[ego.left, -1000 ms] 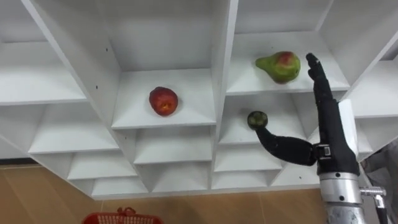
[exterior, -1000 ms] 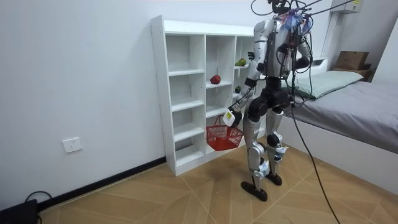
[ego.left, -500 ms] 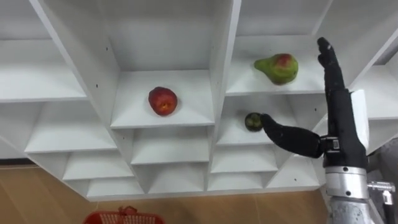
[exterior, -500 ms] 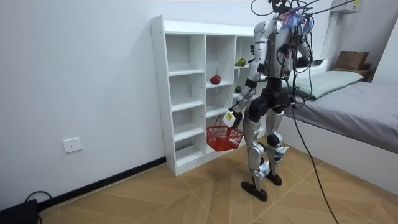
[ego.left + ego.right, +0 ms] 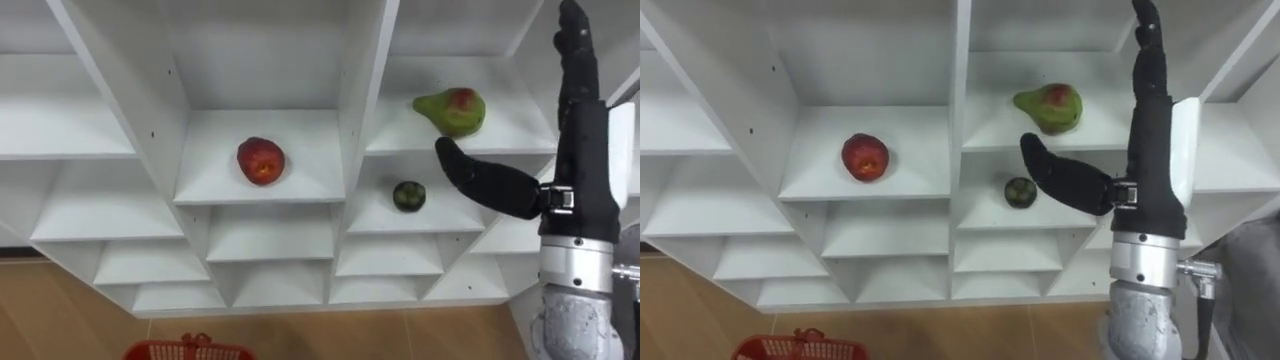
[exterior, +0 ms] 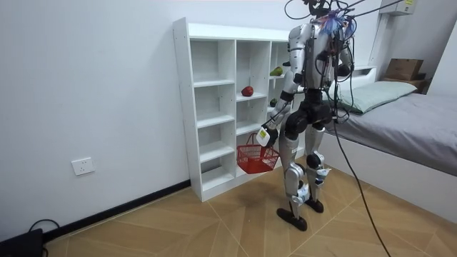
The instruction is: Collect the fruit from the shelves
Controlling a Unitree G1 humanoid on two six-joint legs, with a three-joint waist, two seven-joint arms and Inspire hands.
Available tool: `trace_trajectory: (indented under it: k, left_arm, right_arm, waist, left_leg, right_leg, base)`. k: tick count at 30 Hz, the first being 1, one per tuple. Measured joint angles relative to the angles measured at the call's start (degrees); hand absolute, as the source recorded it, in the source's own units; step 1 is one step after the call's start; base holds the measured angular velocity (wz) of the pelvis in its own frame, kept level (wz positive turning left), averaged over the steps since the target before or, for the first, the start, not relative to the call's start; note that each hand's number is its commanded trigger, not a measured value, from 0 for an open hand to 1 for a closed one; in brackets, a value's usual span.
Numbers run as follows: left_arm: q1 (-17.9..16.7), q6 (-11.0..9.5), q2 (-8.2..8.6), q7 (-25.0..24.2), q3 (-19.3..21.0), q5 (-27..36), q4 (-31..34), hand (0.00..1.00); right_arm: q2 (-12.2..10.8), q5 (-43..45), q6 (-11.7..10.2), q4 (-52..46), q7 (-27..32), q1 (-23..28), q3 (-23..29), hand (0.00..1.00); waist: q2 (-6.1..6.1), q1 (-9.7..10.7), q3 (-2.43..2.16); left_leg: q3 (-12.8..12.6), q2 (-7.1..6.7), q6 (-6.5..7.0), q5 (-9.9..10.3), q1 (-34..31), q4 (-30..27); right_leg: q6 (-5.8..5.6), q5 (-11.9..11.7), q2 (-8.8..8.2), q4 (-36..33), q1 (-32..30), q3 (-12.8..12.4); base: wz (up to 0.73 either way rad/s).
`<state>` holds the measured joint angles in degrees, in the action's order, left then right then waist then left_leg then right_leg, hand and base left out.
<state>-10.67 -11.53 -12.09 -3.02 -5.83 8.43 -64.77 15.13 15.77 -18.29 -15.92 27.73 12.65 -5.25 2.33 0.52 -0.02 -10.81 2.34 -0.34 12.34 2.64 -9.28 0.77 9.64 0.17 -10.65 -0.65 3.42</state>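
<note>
The right hand (image 5: 583, 140) is raised in front of the right column of the white shelf unit (image 5: 362, 120). Its fingers (image 5: 572, 40) are held straight and point upward, and its thumb (image 5: 490, 182) is spread wide toward the left. Nothing is held or touched by it.

3 fruits are seen on the shelves:
- The pear (image 5: 452, 110) lies on its side in an upper right compartment, left of the fingers and just above the thumb tip.
- The small dark green fruit (image 5: 409, 195) sits in the compartment directly below, under the thumb tip and apart from it.
- The apple (image 5: 261, 160) rests alone in the middle column, well apart from the hand.

In the room view the robot is seen standing upright, facing the shelf unit. The left hand (image 6: 264, 135) is lowered at its side, and the red basket (image 6: 257, 158) appears to hang from it. Whether its fingers are curled round the handle cannot be told.
</note>
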Motion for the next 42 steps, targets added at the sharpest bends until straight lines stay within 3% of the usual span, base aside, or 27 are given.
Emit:
trace_trajectory:
  k: [6, 14, 23, 42]
  left_arm:
    - [-0.1, 0.0, 0.01, -0.4, 0.3, -0.1, 0.1, 1.0]
    - [0.1, 0.0, 0.05, -0.9, 1.4, -0.3, 0.7, 1.0]
    - [0.0, 0.0, 0.05, -0.8, 1.5, -0.7, 0.7, 1.0]
    - [-0.2, 0.0, 0.05, 0.2, 1.9, -1.8, 0.8, 1.0]
  right_arm:
    - [0.7, -0.7, 0.0, 0.0, -0.5, -0.1, 0.9, 0.0]
    - [3.3, -10.2, 0.2, 2.5, -4.1, -1.5, 2.4, 0.0]
    - [3.2, -14.8, 0.4, 4.5, -7.2, -5.3, 2.6, 0.0]
    - [3.2, -15.1, 0.8, 9.0, -7.9, -5.7, 2.6, 0.0]
  waist:
    - [-0.34, 0.0, 0.19]
    - [-0.33, -0.8, 0.22]
    - [0.86, -1.3, 0.37]
    - [1.15, -2.1, 0.26]
  left_leg:
    - [0.0, 0.0, 0.0, 0.0, 0.2, -0.1]
    - [0.2, 0.01, 0.0, 0.0, 0.1, -0.1]
    - [0.2, 0.0, 0.0, 0.0, 0.8, -0.1]
    - [0.9, 0.01, -0.01, 0.0, 0.9, -0.1]
  right_leg:
    - [0.01, -0.1, 0.01, 0.0, 0.3, 0.0]
    - [0.01, -0.1, 0.0, 0.1, 0.5, 0.2]
    - [0.01, -0.1, -0.09, 0.2, 1.1, 0.7]
    - [0.05, -0.2, -0.17, 0.9, 1.9, 1.9]
  base:
    - [0.0]
    - [0.0]
    - [0.0]
    - [0.01]
